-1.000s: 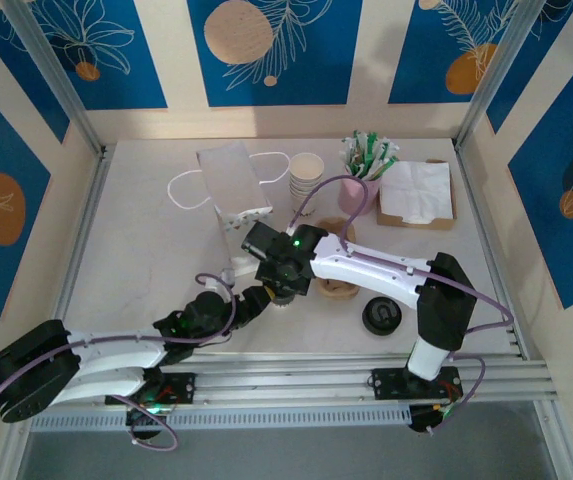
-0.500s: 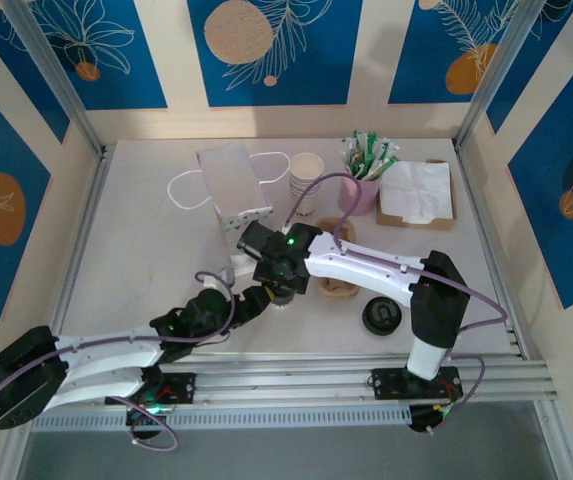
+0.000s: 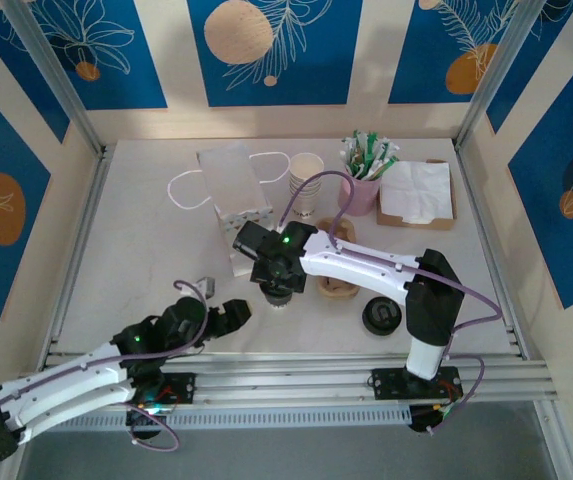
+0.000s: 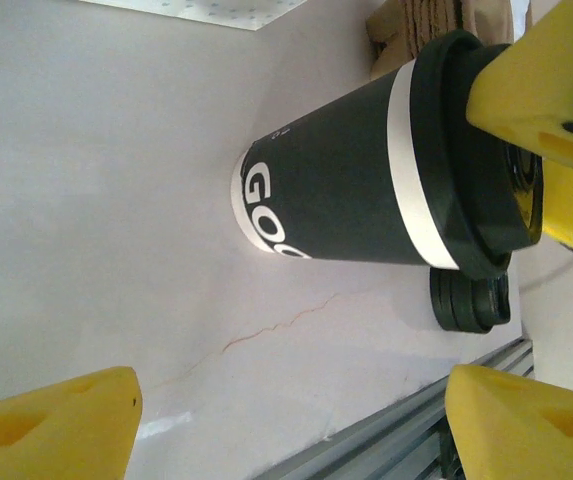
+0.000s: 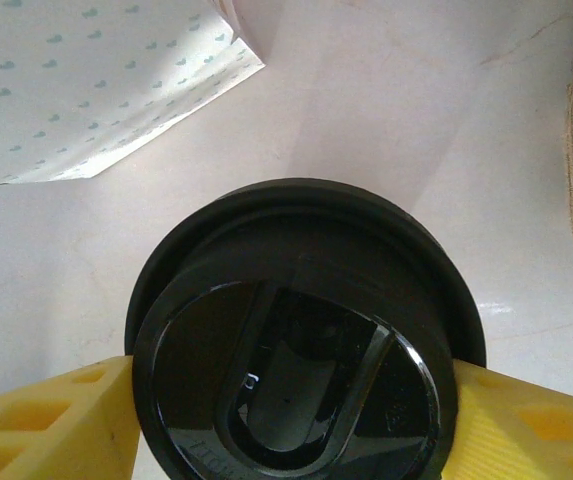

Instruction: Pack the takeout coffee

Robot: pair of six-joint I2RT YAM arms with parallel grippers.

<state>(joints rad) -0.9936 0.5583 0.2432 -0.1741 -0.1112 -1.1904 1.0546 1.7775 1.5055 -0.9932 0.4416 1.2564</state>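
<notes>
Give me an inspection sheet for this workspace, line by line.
surface: pale table, with a thin crack-like line near the cup; no spill seen.
job's things: takeout coffee, a dark cup with a black lid, upright on the table near the paper bag.
clutter: stack of lidless cups, pink holder of sachets, napkins, black lids, cardboard piece partly under the right arm.
grippers: right gripper part open around the coffee's lid; left gripper open, holding nothing, short of the cup.
cables: purple cables loop over both arms; no snag seen.
surroundings: blue-and-cream patterned walls, metal frame posts.
</notes>
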